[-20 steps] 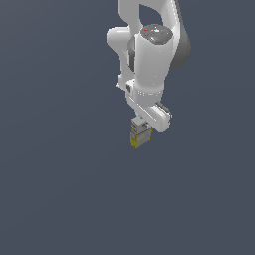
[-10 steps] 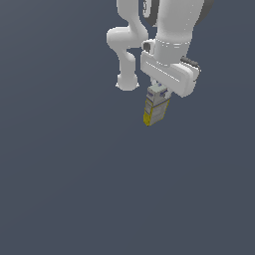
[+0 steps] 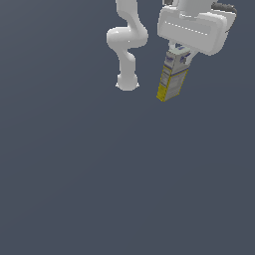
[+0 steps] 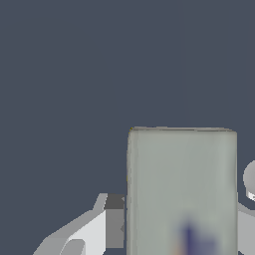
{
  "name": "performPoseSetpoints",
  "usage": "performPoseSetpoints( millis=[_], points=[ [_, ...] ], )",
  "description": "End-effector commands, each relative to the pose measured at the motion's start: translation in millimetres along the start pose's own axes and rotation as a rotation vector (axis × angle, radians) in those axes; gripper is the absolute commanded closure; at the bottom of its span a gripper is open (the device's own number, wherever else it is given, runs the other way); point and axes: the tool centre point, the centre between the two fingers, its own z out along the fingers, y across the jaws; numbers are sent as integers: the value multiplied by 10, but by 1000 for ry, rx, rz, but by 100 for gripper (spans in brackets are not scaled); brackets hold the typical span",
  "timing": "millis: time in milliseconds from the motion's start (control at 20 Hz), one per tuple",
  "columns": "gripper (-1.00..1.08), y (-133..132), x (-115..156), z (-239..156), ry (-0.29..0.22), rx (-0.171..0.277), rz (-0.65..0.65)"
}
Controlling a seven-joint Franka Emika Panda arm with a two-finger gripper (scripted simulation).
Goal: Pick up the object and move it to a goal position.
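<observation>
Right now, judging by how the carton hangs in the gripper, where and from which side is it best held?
By the upper part of its two narrow sides, from above. The carton is tall, slim and narrower than the gripper, whose fingers straddle its top while the yellow base hangs free, slightly tilted.

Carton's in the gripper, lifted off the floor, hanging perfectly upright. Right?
Not quite. The carton is held in the gripper and clear of the floor, but it is not upright: the exterior view shows it tilted, its yellow base swung toward that view's left. The wrist view shows the fingers at its sides.
</observation>
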Motion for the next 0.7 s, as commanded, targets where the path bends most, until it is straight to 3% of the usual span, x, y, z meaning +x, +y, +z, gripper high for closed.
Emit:
performPoseSetpoints(
  millis=[0, 650],
  points=[
    [108, 18, -130, -181, -1, -1, 1],
    [108, 16, -381, -548, -3, 0, 1]
  ],
)
